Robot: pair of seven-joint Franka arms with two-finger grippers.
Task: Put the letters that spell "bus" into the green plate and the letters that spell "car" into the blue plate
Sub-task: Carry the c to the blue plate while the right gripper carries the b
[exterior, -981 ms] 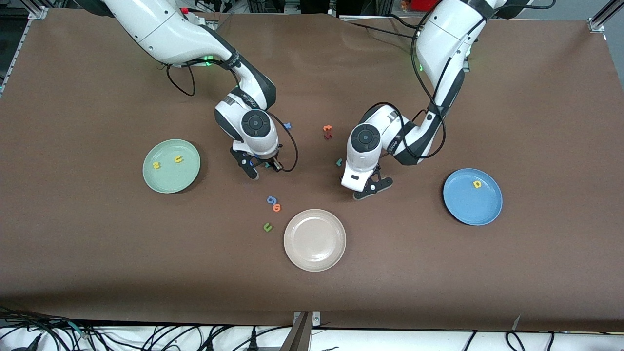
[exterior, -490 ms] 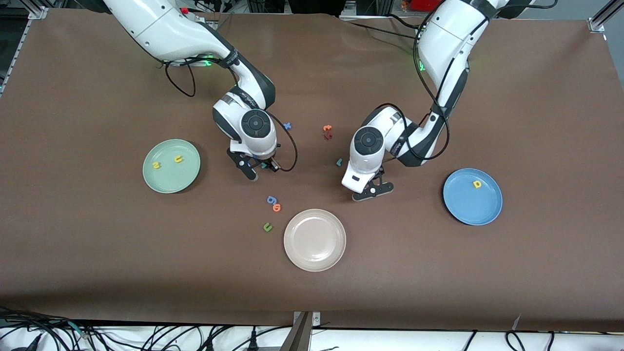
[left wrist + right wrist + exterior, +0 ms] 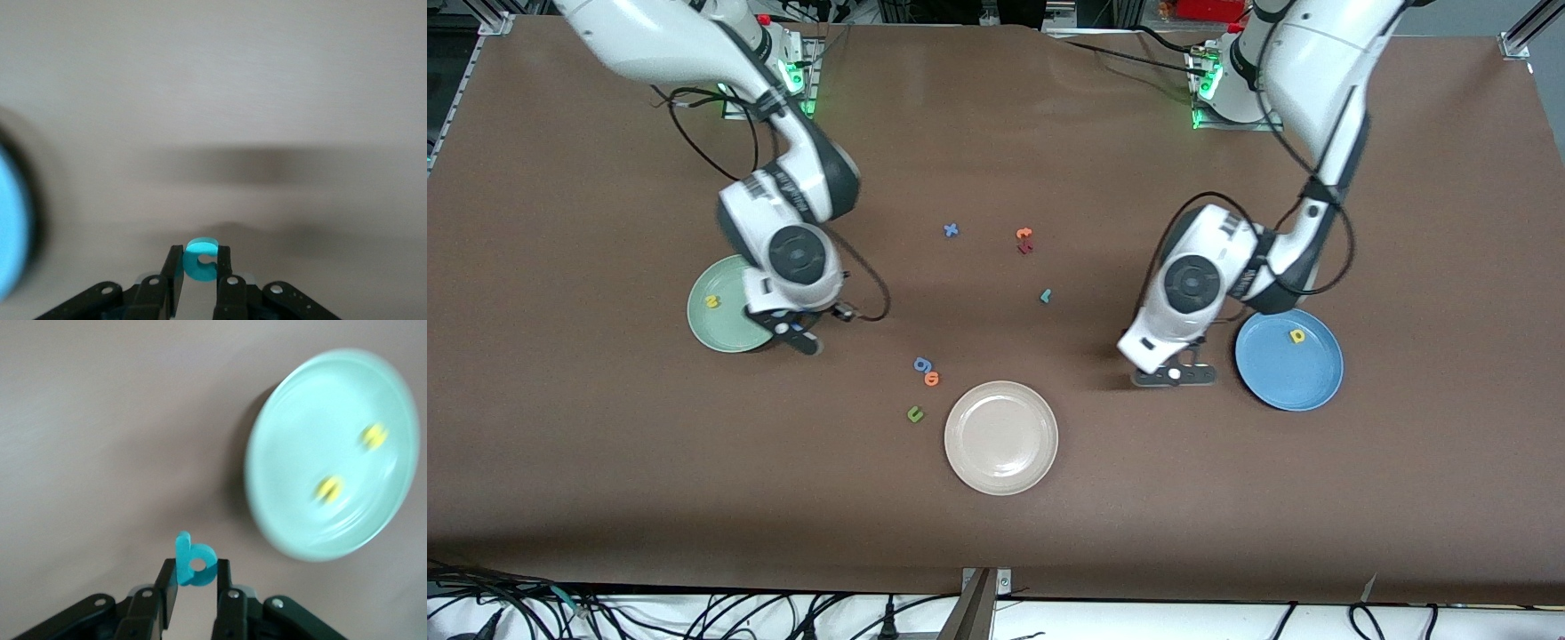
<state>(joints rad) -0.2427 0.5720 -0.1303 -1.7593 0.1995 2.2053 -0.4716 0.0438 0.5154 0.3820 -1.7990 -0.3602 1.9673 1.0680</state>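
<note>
Teal "b" (image 3: 194, 567) and teal "c" (image 3: 201, 259), each clamped edge-on in the right end effector (image 3: 193, 590) and left end effector (image 3: 199, 277), hang just short of the green plate (image 3: 720, 333) and blue plate (image 3: 1307, 382), so early release drops them on the bench (image 3: 1227, 498).

1. I see the table (image 3: 996, 551) spread with a brown cover.
2. 3 plates sit on it: the green plate (image 3: 704, 327) toward the right arm's end, the blue plate (image 3: 1303, 378) toward the left arm's end, and a beige plate (image 3: 1000, 437) between them, nearest the front camera.
3. Loose letters lie between the arms: a blue x (image 3: 951, 230), an orange letter (image 3: 1024, 234) touching a dark red one (image 3: 1025, 249), and a thin teal r (image 3: 1045, 295).
4. Beside the beige plate lie a blue g (image 3: 921, 364), an orange o (image 3: 932, 379) and a dark green u (image 3: 914, 413).
</note>
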